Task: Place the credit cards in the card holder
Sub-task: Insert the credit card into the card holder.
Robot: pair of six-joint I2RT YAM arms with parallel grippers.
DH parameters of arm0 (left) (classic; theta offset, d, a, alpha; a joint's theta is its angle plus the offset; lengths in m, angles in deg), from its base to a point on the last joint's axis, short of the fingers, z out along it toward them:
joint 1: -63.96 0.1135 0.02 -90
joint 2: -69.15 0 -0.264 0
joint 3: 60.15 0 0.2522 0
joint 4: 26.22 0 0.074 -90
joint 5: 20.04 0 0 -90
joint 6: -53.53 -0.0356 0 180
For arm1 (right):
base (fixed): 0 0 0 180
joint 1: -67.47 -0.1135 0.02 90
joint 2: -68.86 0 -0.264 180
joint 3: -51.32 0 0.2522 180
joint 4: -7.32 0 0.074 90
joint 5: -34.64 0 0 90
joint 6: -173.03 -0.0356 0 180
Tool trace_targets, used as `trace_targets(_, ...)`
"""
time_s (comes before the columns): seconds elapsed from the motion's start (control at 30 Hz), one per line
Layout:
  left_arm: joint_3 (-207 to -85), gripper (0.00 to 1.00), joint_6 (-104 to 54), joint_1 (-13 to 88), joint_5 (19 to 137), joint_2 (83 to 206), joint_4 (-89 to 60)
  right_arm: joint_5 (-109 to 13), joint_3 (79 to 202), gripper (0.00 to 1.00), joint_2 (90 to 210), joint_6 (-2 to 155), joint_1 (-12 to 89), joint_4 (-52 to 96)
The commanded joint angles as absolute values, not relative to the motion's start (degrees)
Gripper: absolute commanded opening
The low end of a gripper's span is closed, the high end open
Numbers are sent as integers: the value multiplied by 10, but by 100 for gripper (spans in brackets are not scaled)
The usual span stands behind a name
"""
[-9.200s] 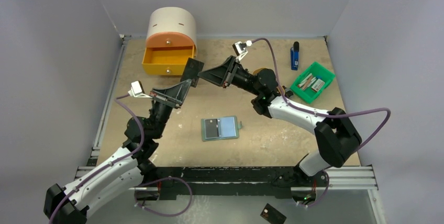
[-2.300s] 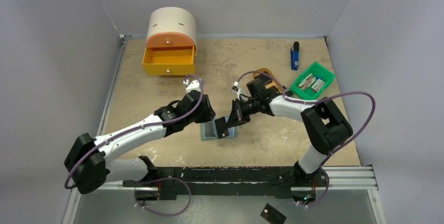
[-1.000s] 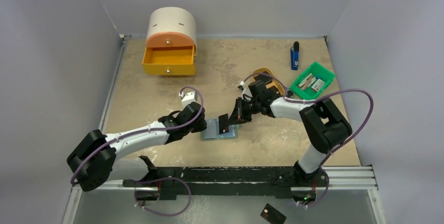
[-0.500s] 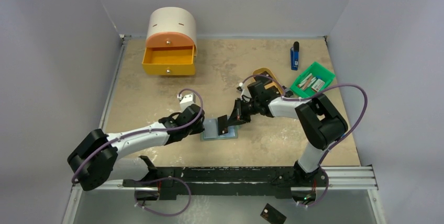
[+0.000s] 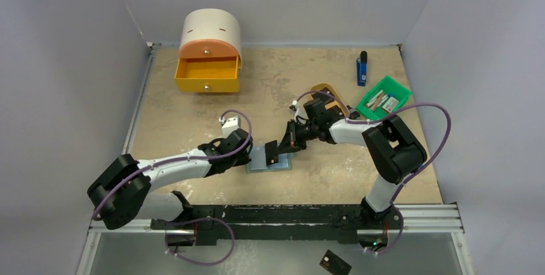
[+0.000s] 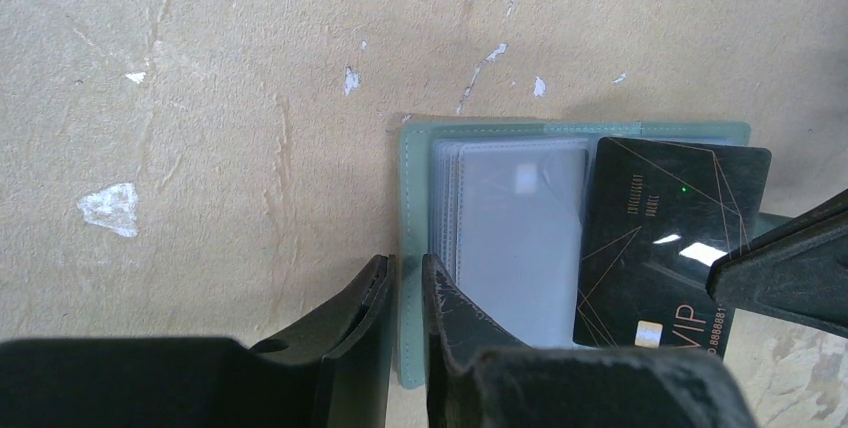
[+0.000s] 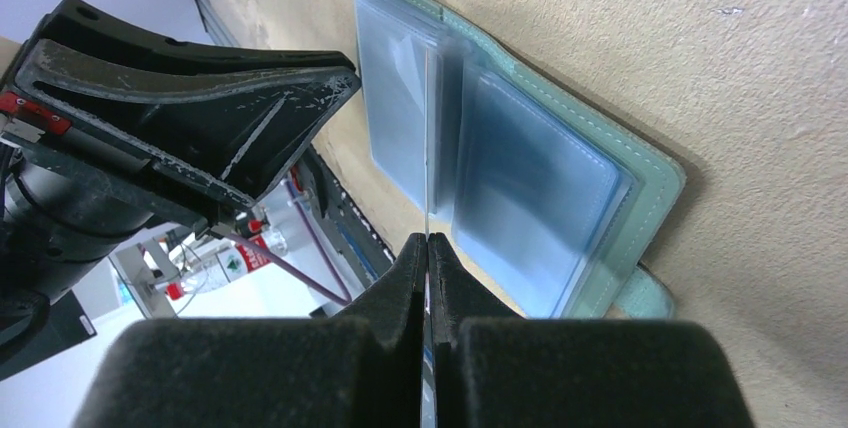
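Observation:
The card holder (image 5: 280,162) lies open on the table, pale plastic pockets (image 6: 515,238) up. My left gripper (image 6: 405,268) sits at its left edge, jaws nearly together with the green cover rim between them. My right gripper (image 7: 428,238) is shut on a black credit card (image 6: 665,238), held on edge and tilted over the pockets. In the right wrist view that card (image 7: 427,148) is a thin line above the card holder (image 7: 530,188). Another black credit card (image 5: 335,263) lies below the table's front rail.
An orange drawer box (image 5: 207,74) with a white top stands open at the back left. A blue stapler (image 5: 362,69), a green bin (image 5: 384,100) and a tan tray (image 5: 324,88) are at the back right.
The left gripper has opened slightly and come down to the holder's left edge. The right gripper has moved the card a little right and much lower over the pockets.

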State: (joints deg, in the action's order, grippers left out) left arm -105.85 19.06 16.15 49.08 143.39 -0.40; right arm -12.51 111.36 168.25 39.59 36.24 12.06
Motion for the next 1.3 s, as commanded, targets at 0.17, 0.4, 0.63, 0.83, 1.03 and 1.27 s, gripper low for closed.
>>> trace_targets(0.17, -1052, 15, 199, 161, 482, 1437, -21, -103, 1117, 0, 1695, 386, 359, 100)
trace_targets(0.4, -1049, 15, 200, 161, 483, 1440, -24, -100, 1113, 0, 1708, 384, 359, 96)
trace_targets(0.63, -1046, 14, 200, 161, 479, 1441, -23, -96, 1091, 0, 1703, 383, 359, 102)
trace_targets(0.83, -1045, 14, 201, 161, 479, 1446, -25, -101, 1083, 0, 1689, 382, 359, 108)
trace_targets(1.03, -1046, 14, 201, 161, 481, 1446, -26, -100, 1086, 0, 1698, 383, 359, 94)
trace_targets(1.27, -1044, 14, 201, 161, 485, 1449, -30, -89, 1100, 0, 1698, 380, 358, 80)
